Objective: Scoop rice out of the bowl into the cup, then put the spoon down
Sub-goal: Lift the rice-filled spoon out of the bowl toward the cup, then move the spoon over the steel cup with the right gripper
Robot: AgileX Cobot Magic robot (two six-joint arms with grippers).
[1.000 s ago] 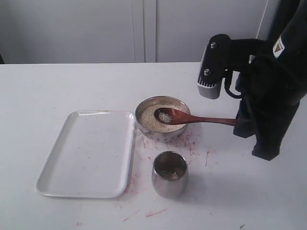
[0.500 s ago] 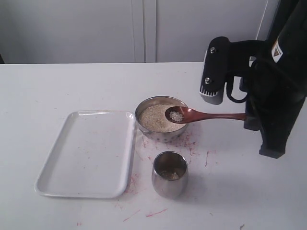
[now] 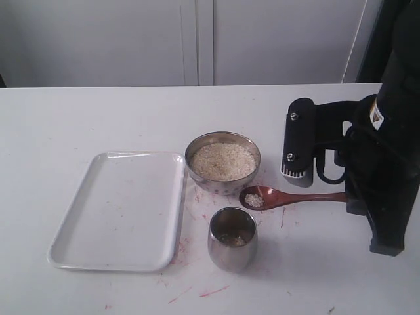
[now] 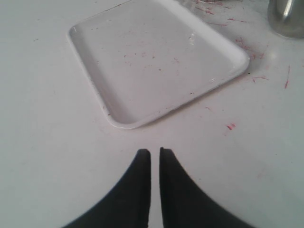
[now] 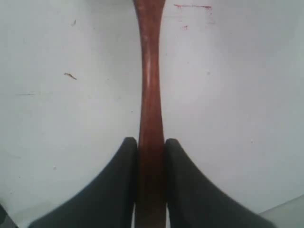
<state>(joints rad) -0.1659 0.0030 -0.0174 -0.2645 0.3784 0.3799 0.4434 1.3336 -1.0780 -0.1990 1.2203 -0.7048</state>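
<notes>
The steel bowl point(image 3: 222, 140) holds a mound of pale rice point(image 3: 222, 161) at mid-table. In front of it stands the steel cup point(image 3: 232, 239) with a few grains at its bottom. The dark red wooden spoon point(image 3: 289, 197) hangs level between bowl and cup, its scoop carrying a small heap of rice just above and right of the cup's rim. My right gripper point(image 5: 151, 141) is shut on the spoon handle point(image 5: 149, 80). My left gripper point(image 4: 155, 152) hovers over bare table with its fingers almost touching and nothing between them; it is out of the exterior view.
A white rectangular tray point(image 3: 121, 210) lies left of the bowl and cup, also seen from the left wrist as the tray point(image 4: 152, 61). Red marks speckle the table around the cup. The black right arm point(image 3: 380, 177) fills the right side.
The spoon has lifted out of the bowl with rice in its scoop and moved right and toward the front, now beside the cup. The right arm has drawn back and lowered with it.
</notes>
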